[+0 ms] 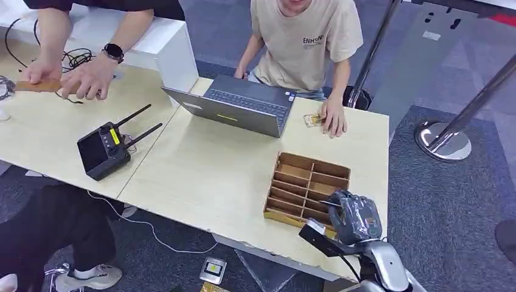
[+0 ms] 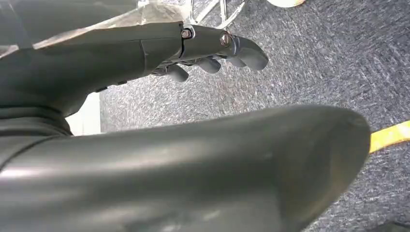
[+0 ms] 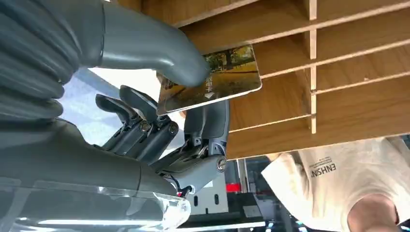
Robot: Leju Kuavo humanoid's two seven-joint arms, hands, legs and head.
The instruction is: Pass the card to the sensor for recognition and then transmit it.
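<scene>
1. The card (image 3: pixel 210 79) — glossy, printed with trees — is pinched between the thumb and a dark finger of the right robot hand (image 3: pixel 193 104), its free end poking toward the slots of the wooden organizer (image 3: pixel 309 72).
2. From the head view, that right robot hand (image 1: pixel 355 217) hovers over the near right corner of the wooden organizer (image 1: pixel 304 182), which sits on the pale desk (image 1: pixel 213 170) close to its front edge.
3. The left robot hand (image 2: pixel 208 53) hangs low over grey carpet (image 2: pixel 314 63), fingers loosely curled and apart, holding nothing.
4. Beyond the organizer, an open grey laptop (image 1: pixel 240 109) faces a person in a beige T-shirt (image 1: pixel 304 42), whose hand rests on the desk beside a small sensor (image 1: pixel 313 120) — touching it, as far as I can see.
5. Further left lies a black controller (image 1: pixel 103 149) with two antennas, and a second person's hands (image 1: pixel 85 76) press on a brown flat object at the far edge.
6. Chrome barrier posts (image 1: pixel 444 140) stand on the carpet to the right.
</scene>
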